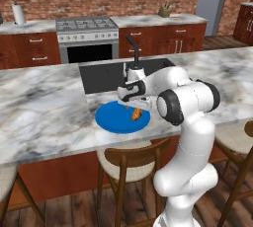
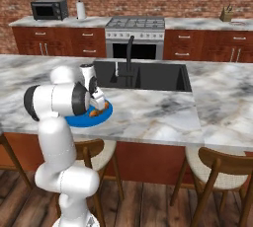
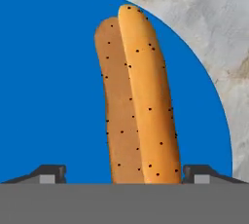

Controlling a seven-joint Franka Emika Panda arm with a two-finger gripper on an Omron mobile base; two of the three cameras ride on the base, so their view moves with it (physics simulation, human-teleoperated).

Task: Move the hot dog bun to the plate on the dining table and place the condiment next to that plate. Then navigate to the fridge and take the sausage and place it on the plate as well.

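Right now the gripper hangs just over the plate, its two dark tips spread wide at the bottom of the hand view, one to each side of the hot dog bun, with blue showing between each tip and the bread, so it looks let go rather than pinched. The bun, tan-orange and speckled, split along its length, lies on the blue plate toward its right edge in that view. Seen from the left base view, the gripper sits at the centre of the frame with the bun just below it on the plate, which rests on the dining table near its front edge, just in front of the black sink. In the right base view the plate peeks out left of centre behind the arm. I would judge the bun step as good as done. Next comes the condiment, which I cannot spot anywhere; the arm should lift straight up clear of the bun before going to look for it.
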